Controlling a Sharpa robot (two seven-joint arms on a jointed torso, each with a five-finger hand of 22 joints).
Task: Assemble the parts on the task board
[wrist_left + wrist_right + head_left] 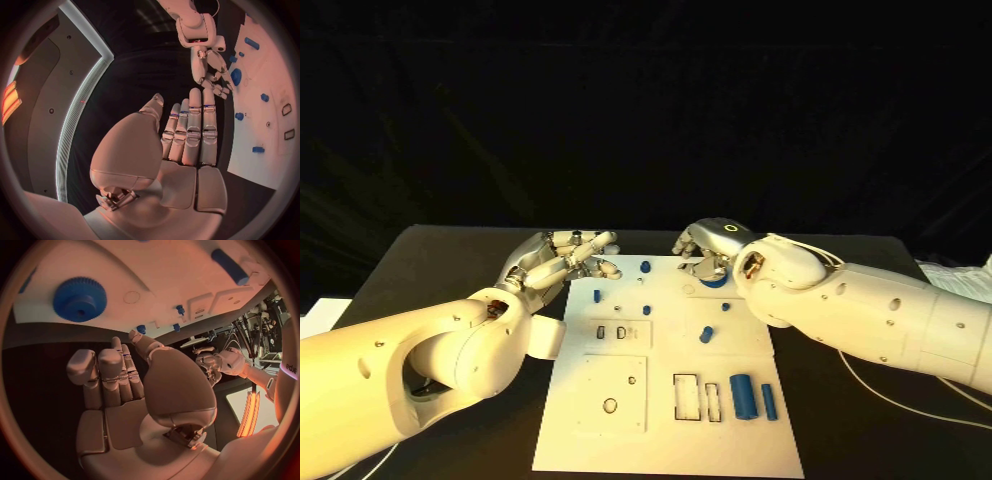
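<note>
Facing all three cameras, toothed blue gear (pixel 79 299); both hands (pixel 567 257) (pixel 718 250) empty, fingers apart.

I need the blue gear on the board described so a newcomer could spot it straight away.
Start from the white task board in the middle of the black table and go to its far right corner, just below the right hand. The gear lies flat there on the board. Unlike the small pegs and the long cylinders nearby, it is a wide round disc with a toothed rim.
</note>
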